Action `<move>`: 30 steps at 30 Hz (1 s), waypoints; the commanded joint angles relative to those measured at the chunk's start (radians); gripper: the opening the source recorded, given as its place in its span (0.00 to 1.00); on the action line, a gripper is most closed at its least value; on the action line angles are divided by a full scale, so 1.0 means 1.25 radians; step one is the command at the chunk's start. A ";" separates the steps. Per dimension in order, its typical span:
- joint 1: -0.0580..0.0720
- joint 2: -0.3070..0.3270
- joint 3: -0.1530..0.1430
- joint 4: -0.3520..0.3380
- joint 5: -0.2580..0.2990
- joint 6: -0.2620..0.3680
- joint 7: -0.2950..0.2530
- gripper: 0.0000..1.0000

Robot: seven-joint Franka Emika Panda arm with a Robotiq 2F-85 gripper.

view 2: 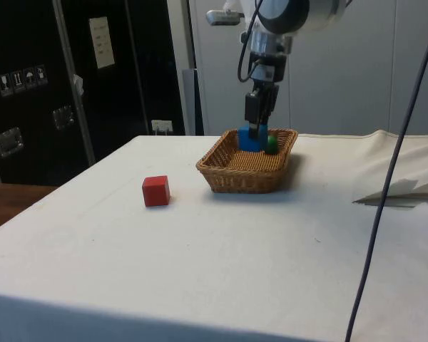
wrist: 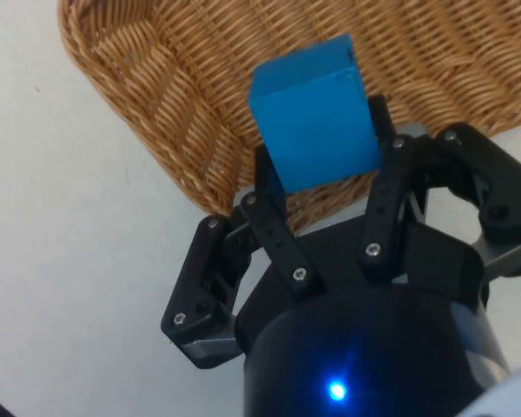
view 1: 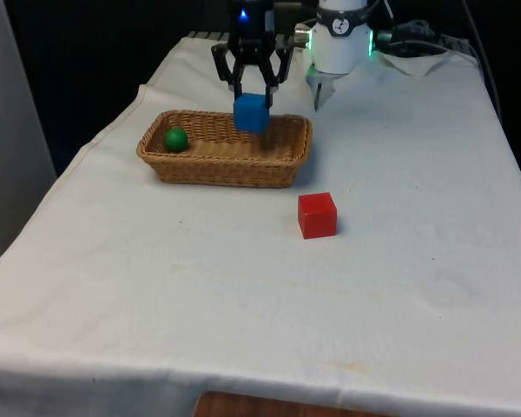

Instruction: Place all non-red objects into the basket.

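1. The gripper (view 1: 253, 89) clamped the blue cube (view 1: 252, 112) by two opposite flat faces, above the basket.
2. The cube looked rigid and light; flat sides suited the grip.
3. A green ball (view 1: 175, 139) lay in the basket; the red cube (view 1: 317, 215) sat near, right.

Black hand (wrist: 323, 178) clamping a blue cube (wrist: 315, 111), wicker basket (wrist: 182, 104) beneath, white cloth (wrist: 61, 261) beside

A red cube (view 1: 317, 215) sits on the white cloth (view 1: 243, 295).
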 commanded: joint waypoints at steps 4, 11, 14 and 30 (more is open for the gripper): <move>0.005 0.005 0.016 -0.016 0.034 0.040 -0.011 0.51; 0.004 0.029 0.031 -0.012 0.050 0.066 -0.011 0.51; 0.002 0.048 0.042 -0.006 0.063 0.082 -0.011 0.51; -0.002 0.099 0.058 0.013 0.080 0.108 -0.004 0.74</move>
